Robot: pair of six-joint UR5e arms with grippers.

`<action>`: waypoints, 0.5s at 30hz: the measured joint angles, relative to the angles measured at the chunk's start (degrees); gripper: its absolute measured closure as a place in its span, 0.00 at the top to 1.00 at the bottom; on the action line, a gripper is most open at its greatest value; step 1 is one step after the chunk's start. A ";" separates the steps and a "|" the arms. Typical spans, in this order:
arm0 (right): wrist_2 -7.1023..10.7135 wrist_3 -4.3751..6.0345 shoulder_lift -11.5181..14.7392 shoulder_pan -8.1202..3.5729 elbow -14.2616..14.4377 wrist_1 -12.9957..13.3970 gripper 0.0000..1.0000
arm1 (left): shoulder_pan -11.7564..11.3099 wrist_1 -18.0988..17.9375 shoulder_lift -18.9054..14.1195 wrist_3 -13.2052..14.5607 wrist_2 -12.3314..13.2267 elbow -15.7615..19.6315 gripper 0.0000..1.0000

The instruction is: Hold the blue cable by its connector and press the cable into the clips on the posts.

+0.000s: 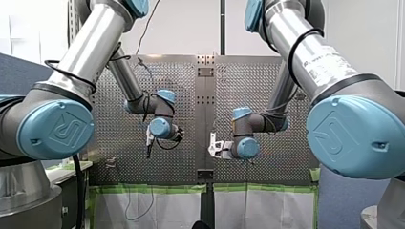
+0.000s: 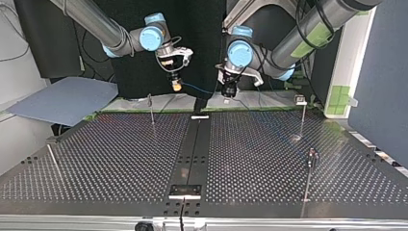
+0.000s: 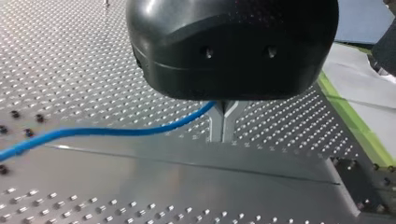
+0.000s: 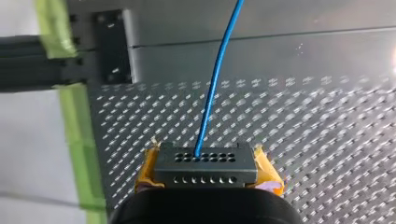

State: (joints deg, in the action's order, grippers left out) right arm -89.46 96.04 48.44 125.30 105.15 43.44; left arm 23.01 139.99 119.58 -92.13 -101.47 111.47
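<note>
a: item one, the blue cable point(image 4: 215, 84). location?

b: hanging in the air over the far edge of the perforated table point(image 2: 120, 154) in the top view, strung between the two grippers. it runs on past the left one to a post at the right.

a: the connector point(image 4: 205, 164)?

b: a small grey block with rows of holes. the yellow pads point(image 4: 268, 170) of the right gripper point(image 2: 176, 85) pinch it on both sides. the cable leaves one hole and runs straight away from it.

a: the left gripper point(image 3: 223, 122)?

b: its metal fingers are pressed together on the cable itself, a little way along from the connector. the line enters at the fingers and trails off across the plate.

a: handling?

b: in my judgement it is thin, light and limp. it bows between the grips and will sag unless it is kept taut. the jacket looks smooth, so it may slide through the metal fingers. the connector is the only rigid part, and its flat sides are the correct place to hold it. i would avoid tugging where the cable enters it.

a: targets?

b: slim posts point(image 2: 152, 113) stand well apart across the table, and clips point(image 2: 300, 99) can be made out on some tops. only one is loaded yet, so the pressing step is unfinished.
</note>
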 joint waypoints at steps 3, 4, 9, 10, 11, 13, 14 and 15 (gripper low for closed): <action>0.00 -0.05 -0.23 -0.61 1.30 1.48 0.00 | 0.69 -1.67 1.65 -0.06 -0.11 -0.02 0.00; 0.02 -0.01 -0.27 -0.84 1.71 1.92 0.00 | 0.90 -2.08 2.06 -0.10 -0.10 -0.03 0.00; 0.13 0.14 -0.37 -2.20 3.55 4.43 0.00 | 1.91 -4.51 4.51 -0.20 0.02 -0.82 0.00; 0.14 0.13 -0.37 -2.33 3.68 4.74 0.00 | 2.06 -4.98 4.97 -0.17 0.03 -0.99 0.00; 0.14 0.13 -0.38 -2.43 3.78 4.98 0.00 | 2.19 -5.46 5.43 -0.13 0.02 -1.15 0.00; 0.17 0.12 -0.43 -2.66 3.93 5.31 0.00 | 2.48 -6.46 6.45 -0.08 0.03 -1.43 0.00; 0.16 0.09 -0.47 -2.84 4.06 5.42 0.00 | 2.63 -6.87 6.85 -0.10 0.00 -1.54 0.00; 0.15 0.04 -0.50 -3.18 4.31 5.61 0.00 | 2.82 -7.45 7.41 -0.15 -0.02 -1.71 0.00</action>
State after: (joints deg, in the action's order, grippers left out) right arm -89.31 96.09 47.93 122.12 109.45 49.05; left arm 25.83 132.54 126.99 -92.28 -101.49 109.76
